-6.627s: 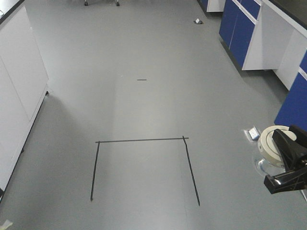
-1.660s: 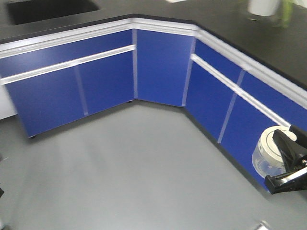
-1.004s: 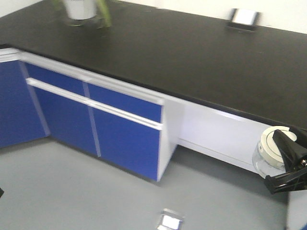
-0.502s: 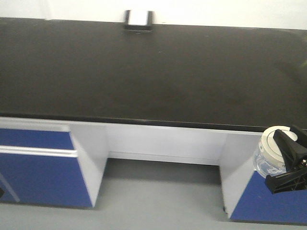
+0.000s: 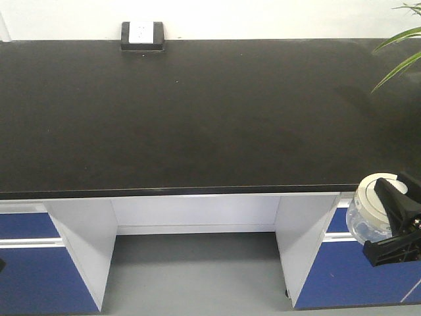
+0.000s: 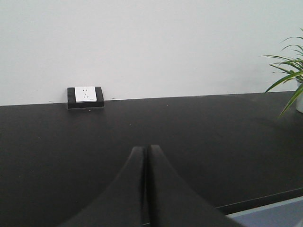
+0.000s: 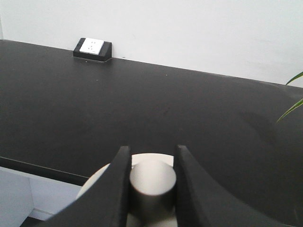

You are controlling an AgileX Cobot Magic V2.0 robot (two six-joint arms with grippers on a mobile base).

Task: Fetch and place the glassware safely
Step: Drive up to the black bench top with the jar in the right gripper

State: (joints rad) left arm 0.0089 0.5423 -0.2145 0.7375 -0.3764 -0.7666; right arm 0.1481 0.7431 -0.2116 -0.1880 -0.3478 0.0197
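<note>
Slid left since half second ago: whole counter (image 5: pixel 197 118) scene. Nearest, right gripper (image 7: pixel 152 150) same, fingers clamped on knob of jar (image 5: pixel 365 204), held in air off counter front edge. Beside it, left gripper (image 6: pixel 146 150) fingers pressed together, empty. Far back, socket box (image 5: pixel 142 34) further left; plant leaves (image 6: pixel 289 78) newly in at right.

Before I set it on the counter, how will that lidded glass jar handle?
Probably fragile: the jar body is clear glass. The right gripper clamps only the lid knob, so the body might slip free if the lid sits loose. Squat, so unlikely to tip.
</note>
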